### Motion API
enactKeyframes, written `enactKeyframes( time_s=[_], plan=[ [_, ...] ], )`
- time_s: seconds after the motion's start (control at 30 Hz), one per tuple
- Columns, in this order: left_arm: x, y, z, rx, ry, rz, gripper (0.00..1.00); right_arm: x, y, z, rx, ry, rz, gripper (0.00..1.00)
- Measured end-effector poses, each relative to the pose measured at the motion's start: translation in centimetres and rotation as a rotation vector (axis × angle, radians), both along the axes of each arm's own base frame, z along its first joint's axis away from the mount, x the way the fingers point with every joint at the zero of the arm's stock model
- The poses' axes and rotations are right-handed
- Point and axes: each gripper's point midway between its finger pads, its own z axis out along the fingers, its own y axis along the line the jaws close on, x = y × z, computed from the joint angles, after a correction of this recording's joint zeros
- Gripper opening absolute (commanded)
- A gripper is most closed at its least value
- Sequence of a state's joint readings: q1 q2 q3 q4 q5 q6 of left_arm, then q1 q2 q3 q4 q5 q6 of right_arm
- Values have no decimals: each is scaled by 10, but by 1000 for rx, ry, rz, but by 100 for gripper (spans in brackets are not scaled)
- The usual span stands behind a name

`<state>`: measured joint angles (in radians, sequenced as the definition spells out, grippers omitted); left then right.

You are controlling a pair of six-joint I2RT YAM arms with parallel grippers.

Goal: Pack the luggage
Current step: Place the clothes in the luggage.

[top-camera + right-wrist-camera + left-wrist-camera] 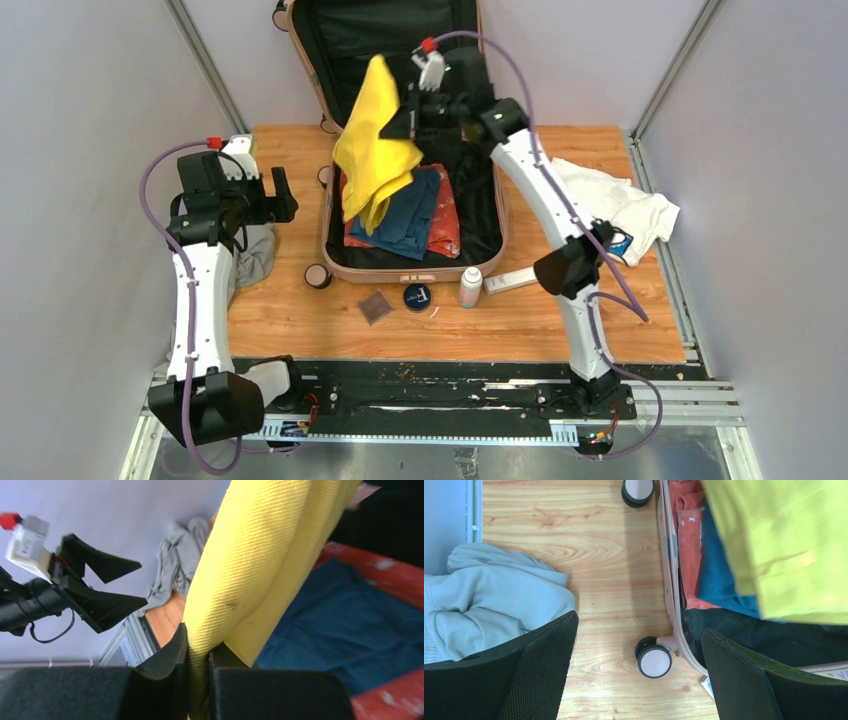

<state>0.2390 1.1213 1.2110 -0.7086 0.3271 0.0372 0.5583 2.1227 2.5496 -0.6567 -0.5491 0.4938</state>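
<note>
Pale panels wall in a wooden tabletop (290, 320). The luggage (415, 272) lies open at its far middle, with the lid raised at the back. A blue garment (415, 215) and an orange-red one (447, 225) lie in its lower half. Your right end effector (408, 118) is clenched on a fold of a yellow garment (375, 150), which hangs over the case's left side with its lower end near the left rim. First risk: if you release here, the cloth may drape across that rim and foul the closing. Second risk: the pinch takes only a narrow fold, so a quick swing could pull it free. Your left end effector (282, 195) hovers spread wide and empty, between the case and a grey garment (484, 605). A bottle (470, 287) and a round tin (417, 296) sit just before the front rim, where a low sweep would knock them.
</note>
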Motion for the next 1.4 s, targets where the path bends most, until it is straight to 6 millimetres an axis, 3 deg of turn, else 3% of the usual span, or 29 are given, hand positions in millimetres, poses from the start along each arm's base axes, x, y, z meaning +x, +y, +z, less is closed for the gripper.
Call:
enactKeyframes(
  time_s=[0.13,0.23,0.77,0.97,1.17,1.4],
  plan=[
    [-1,0,-7,-3,14,0,100,-6,49,-52,-3,91,121,0],
    [-4,-1,-11,-4,21,1,100,-4,66,-74,11,140,154,0],
    [-5,-1,-8,2,-2,-4,100,20,84,-44,180,131,66,0],
    [-5,-2,-7,0,-6,-2,100,33,83,-37,225,123,-5,0],
    [-6,-2,-5,3,-13,-2,100,30,64,-85,161,218,-89,0],
    [-7,-2,-8,4,-9,-5,100,25,18,-134,55,281,-214,0]
  ],
)
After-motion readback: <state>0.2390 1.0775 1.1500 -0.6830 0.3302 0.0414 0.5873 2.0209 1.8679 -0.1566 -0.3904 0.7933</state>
